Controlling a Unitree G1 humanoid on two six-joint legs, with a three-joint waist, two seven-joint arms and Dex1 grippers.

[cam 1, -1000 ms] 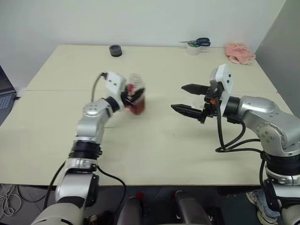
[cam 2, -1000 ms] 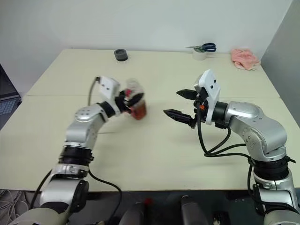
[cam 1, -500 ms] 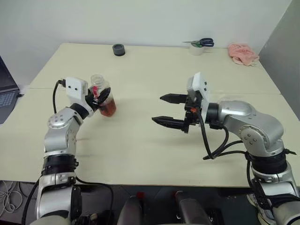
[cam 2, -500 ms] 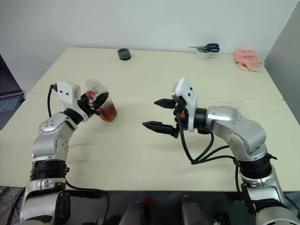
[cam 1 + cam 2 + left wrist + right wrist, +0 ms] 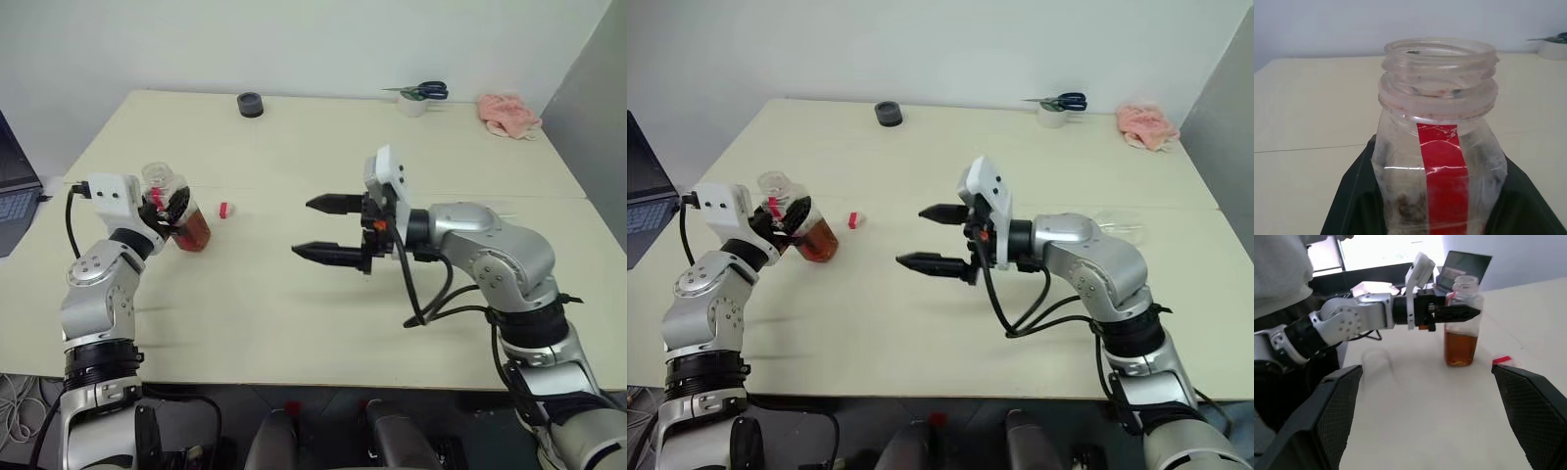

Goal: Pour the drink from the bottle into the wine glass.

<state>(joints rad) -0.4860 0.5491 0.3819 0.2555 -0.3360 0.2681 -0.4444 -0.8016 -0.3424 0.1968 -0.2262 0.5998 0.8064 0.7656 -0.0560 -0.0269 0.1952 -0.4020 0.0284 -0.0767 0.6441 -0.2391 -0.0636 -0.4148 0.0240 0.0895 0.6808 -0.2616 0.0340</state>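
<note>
bottle (image 5: 182, 213) uncapped, clamped between left fingers (image 5: 1462, 312) | right fingers (image 5: 328, 204) spread wide, empty, well apart

even, bright light, soft shadows (window glare washes out the right wrist view).

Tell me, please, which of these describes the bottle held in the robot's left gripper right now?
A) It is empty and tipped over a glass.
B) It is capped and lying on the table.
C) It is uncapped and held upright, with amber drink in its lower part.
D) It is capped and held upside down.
C: the bottle stands upright in the left gripper, its mouth open and capless, with the drink filling its lower part.
</note>
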